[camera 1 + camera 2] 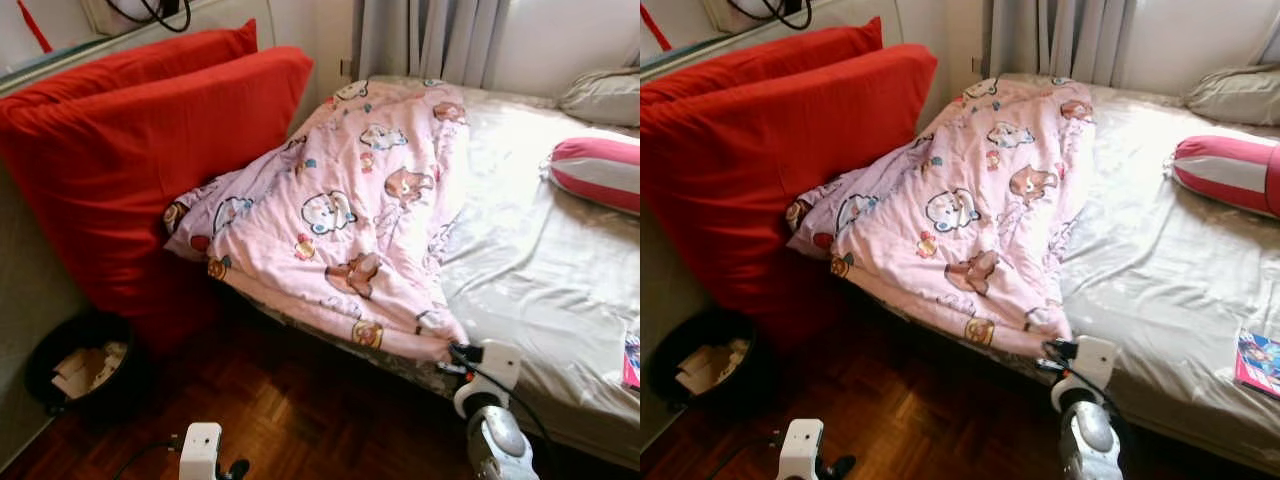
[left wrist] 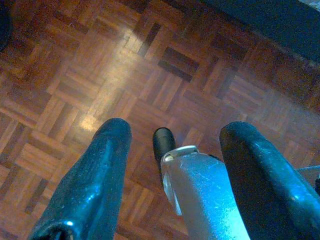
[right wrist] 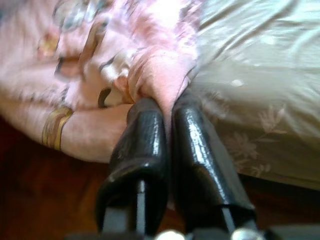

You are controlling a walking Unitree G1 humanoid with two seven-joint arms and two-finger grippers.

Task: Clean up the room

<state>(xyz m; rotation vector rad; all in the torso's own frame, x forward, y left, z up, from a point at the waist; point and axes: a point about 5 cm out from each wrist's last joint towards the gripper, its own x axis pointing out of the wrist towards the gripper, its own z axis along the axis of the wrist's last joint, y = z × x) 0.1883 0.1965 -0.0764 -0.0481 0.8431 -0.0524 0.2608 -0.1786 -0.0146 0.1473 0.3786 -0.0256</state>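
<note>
R gripper [image 3: 167, 107] at the near edge of the bed [image 1: 540, 270], fingers [image 3: 142, 145] pinched narrow on a fold of the pink cartoon-print blanket [image 1: 345, 215] at its near corner. 1 blanket, bunched; long axis runs from the fingers away toward the curtains [image 1: 425, 35], w/ one lobe spilling off the bed's L side toward the red cushions [image 1: 130, 150]. Beyond the fingers & to their R: pale bedsheet, 1 pink/grey striped bolster [image 1: 598, 172], 1 grey pillow [image 1: 603, 95]. 1 book [image 1: 1260, 362] just R of the fingers, cover too small to read. 2 red cushions lean on the wall. 1 black bin [image 1: 80, 372] w/ paper scraps on the parquet floor [image 2: 115, 65].

L gripper [image 2: 172, 145] low over the floor, fingers [image 2: 100, 175] spread wide, holding nothing.
</note>
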